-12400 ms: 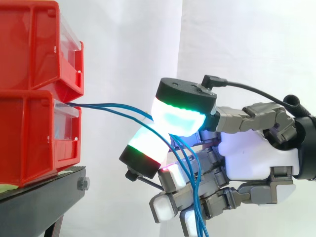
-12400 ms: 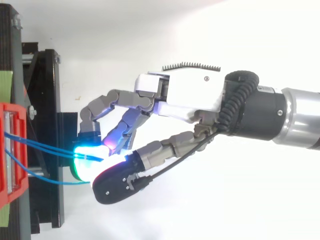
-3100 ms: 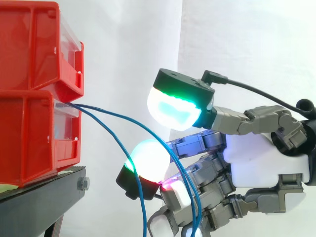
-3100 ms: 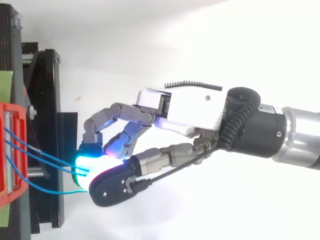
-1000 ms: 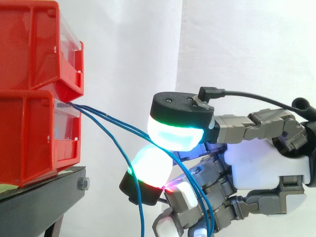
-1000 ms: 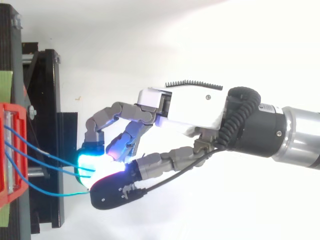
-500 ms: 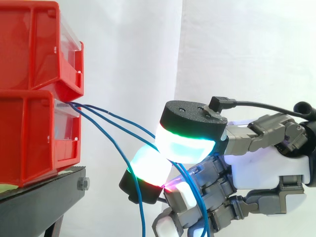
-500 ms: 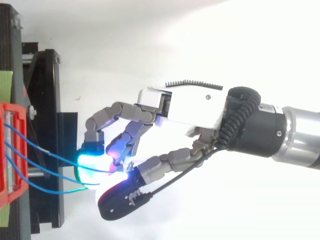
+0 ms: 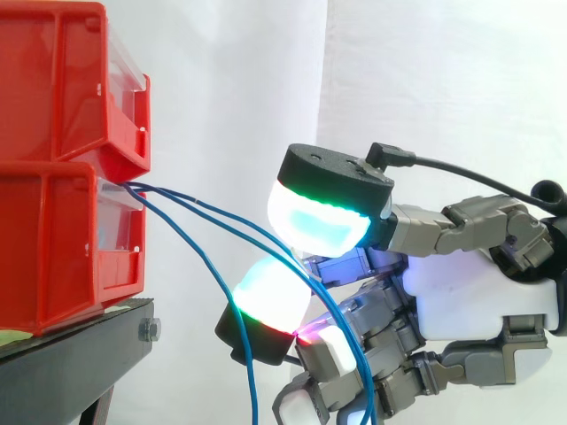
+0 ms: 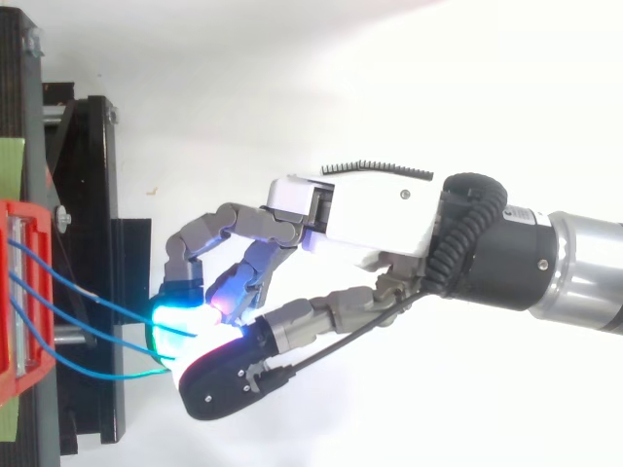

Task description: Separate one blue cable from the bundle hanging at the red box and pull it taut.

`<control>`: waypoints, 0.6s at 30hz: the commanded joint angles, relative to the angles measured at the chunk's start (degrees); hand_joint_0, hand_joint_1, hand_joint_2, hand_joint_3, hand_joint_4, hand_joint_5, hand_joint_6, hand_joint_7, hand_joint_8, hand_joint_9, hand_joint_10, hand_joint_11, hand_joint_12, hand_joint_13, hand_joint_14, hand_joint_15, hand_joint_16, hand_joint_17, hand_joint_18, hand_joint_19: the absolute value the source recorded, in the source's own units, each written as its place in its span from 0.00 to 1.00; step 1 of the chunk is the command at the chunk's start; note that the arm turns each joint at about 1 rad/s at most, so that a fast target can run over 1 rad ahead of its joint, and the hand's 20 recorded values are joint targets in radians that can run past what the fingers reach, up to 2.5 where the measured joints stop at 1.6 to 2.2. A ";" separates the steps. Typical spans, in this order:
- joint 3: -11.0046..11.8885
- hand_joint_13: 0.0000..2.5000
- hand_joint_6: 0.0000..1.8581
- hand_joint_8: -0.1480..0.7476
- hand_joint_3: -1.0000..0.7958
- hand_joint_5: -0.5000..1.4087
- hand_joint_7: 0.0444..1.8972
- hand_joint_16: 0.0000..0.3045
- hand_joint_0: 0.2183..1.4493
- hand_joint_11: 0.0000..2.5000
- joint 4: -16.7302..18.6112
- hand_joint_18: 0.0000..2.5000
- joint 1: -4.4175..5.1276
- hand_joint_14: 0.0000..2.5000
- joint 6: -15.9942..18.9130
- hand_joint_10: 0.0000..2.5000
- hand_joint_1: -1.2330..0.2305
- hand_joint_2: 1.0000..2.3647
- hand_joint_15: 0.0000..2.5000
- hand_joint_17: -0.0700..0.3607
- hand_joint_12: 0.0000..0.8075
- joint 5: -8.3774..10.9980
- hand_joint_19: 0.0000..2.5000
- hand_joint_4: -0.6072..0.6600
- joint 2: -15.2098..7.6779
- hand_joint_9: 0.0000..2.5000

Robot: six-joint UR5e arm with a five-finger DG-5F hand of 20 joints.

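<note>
1. Side view, item: blue cables [image 9: 199, 208], three strands leaving the front of the lower red bin [image 9: 53, 257], which sits on the black stand [image 9: 71, 354].
2. Location: two strands slope down into the hand [image 9: 469, 292]. The third strand [image 9: 252, 390] drops free just beside it.
3. Hand state: close about the two strands. Whether it actually grips either cannot be told.
4. Handling, judged: thin, light, limp and smooth-sheathed, so likely to slip from a loose hold and to drag neighbouring strands along.
5. Hold, judged: take one strand alone at mid-span, where the top view shows the blue cables [image 10: 107, 376] fanned apart, then draw it level away from the bin.
</note>
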 commanded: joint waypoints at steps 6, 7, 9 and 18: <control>0.00 0.34 0.45 0.53 0.30 0.17 0.59 0.15 0.40 0.35 -0.18 0.36 0.01 0.01 0.21 0.01 0.31 0.00 0.22 0.40 0.48 0.05 0.27 0.54 0.01 0.41; 0.00 0.34 0.45 0.53 0.30 0.16 0.59 0.15 0.40 0.35 -0.26 0.35 0.01 0.01 0.21 0.01 0.31 0.00 0.22 0.40 0.48 0.05 0.26 0.53 0.01 0.41; -0.09 0.34 0.46 0.52 0.29 0.15 0.59 0.15 0.45 0.35 -0.26 0.35 0.01 0.01 0.21 0.01 0.28 0.00 0.22 0.40 0.48 0.13 0.25 0.50 0.01 0.39; 0.00 0.33 0.46 0.51 0.28 0.16 0.58 0.15 0.43 0.36 -0.26 0.34 0.01 0.01 0.04 0.01 0.24 0.00 0.22 0.40 0.46 0.22 0.24 0.54 0.01 0.39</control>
